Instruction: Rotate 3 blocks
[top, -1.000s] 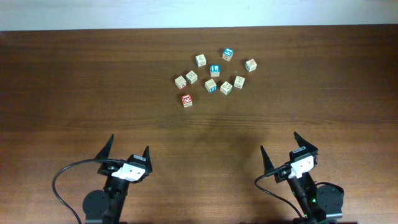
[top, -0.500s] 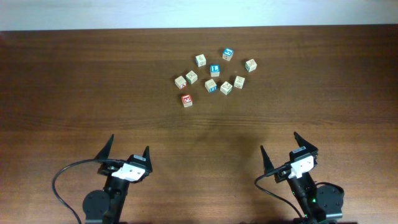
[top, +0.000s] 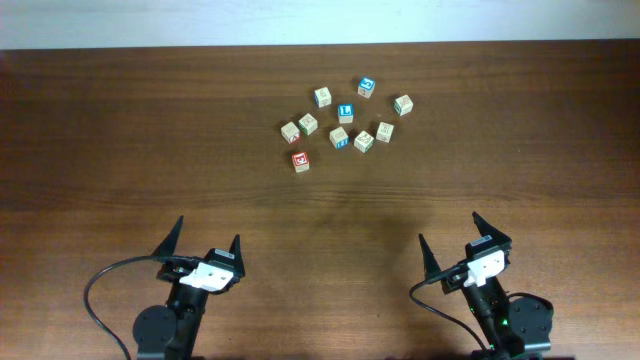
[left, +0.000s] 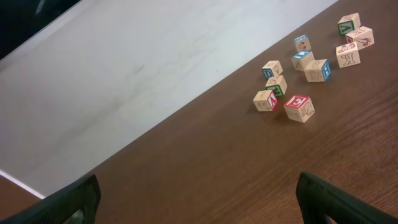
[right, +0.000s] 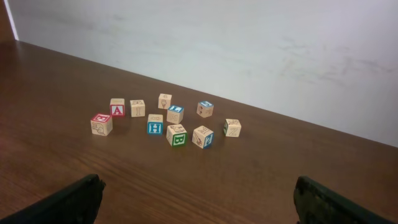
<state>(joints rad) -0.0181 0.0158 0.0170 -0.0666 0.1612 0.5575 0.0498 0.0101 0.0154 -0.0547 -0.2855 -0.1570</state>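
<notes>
Left tool (top: 209, 228) and right tool (top: 448, 226) gape wide, empty, well short of the blocks (top: 364, 141).

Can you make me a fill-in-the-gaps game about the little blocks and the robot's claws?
1. Counted together, the cubes on the table number ___.
2. The cube nearest the arms has a ___ top.
3. The left gripper and the right gripper both stand ___, holding nothing.
Missing words: ten; red; open.
</notes>
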